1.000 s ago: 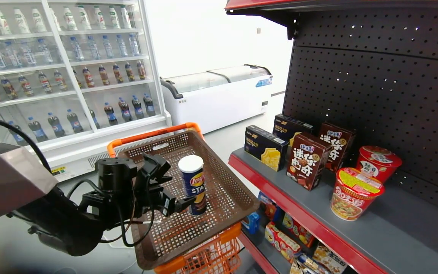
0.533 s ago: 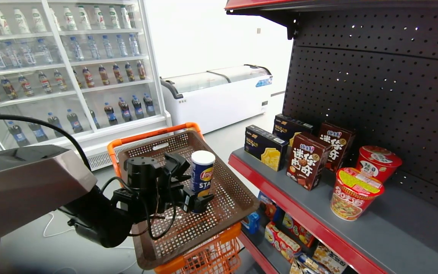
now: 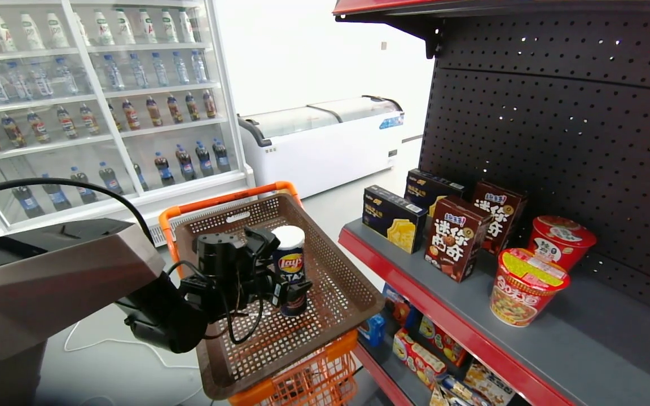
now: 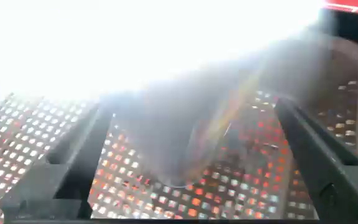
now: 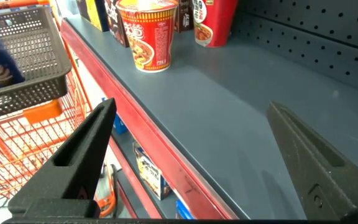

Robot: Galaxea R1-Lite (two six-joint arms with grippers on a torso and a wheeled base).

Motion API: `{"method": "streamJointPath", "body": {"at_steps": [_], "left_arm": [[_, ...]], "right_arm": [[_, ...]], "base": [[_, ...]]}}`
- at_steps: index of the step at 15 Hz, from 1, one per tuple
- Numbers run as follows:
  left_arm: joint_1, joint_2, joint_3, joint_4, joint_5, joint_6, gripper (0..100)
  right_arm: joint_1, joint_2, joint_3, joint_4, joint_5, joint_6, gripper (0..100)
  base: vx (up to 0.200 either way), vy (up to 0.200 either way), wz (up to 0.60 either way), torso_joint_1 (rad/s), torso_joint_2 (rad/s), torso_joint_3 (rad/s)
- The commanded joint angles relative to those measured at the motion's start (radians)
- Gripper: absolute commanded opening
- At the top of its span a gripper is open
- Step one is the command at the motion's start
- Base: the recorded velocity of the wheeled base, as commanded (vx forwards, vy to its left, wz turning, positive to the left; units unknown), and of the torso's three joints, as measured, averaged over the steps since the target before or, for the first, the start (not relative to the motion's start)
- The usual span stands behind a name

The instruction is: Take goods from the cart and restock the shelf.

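Note:
A blue chips can (image 3: 290,265) with a white lid stands upright in the brown perforated basket (image 3: 353,287) on top of the orange cart (image 3: 229,197). My left gripper (image 3: 291,292) is open, low around the can, with one finger on each side. The left wrist view shows the can (image 4: 191,143) blurred between the spread fingers of the left gripper (image 4: 194,109). My right gripper (image 5: 192,107) hangs open with nothing in it above the bare grey shelf board (image 5: 229,118). That same shelf board (image 3: 471,304) lies to the right of the cart.
The shelf carries dark snack boxes (image 3: 455,237) and two red cup noodles (image 3: 525,285), with bare board to their right. A lower shelf (image 3: 421,355) holds more packs. A drinks fridge (image 3: 93,113) and a white chest freezer (image 3: 325,141) stand behind the cart.
My left arm has swung right across the basket and its gripper has come down around the can. The can's top rocked right, then settled back.

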Motion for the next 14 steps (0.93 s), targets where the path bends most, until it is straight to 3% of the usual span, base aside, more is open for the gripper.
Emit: {"method": "streamJointPath", "body": {"at_steps": [1,14], "left_arm": [[0.009,0.028,-0.017,0.003,-0.002,0.0,100],[-0.011,0.123,-0.12,0.004,0.0,-0.001,100]], "right_arm": [[0.0,0.0,0.0,0.0,0.001,0.0,100],[0.0,0.0,0.0,0.0,0.001,0.0,100]], "base": [[0.0,0.0,0.0,0.0,0.0,0.0],[0.0,0.0,0.0,0.0,0.0,0.0]]}}
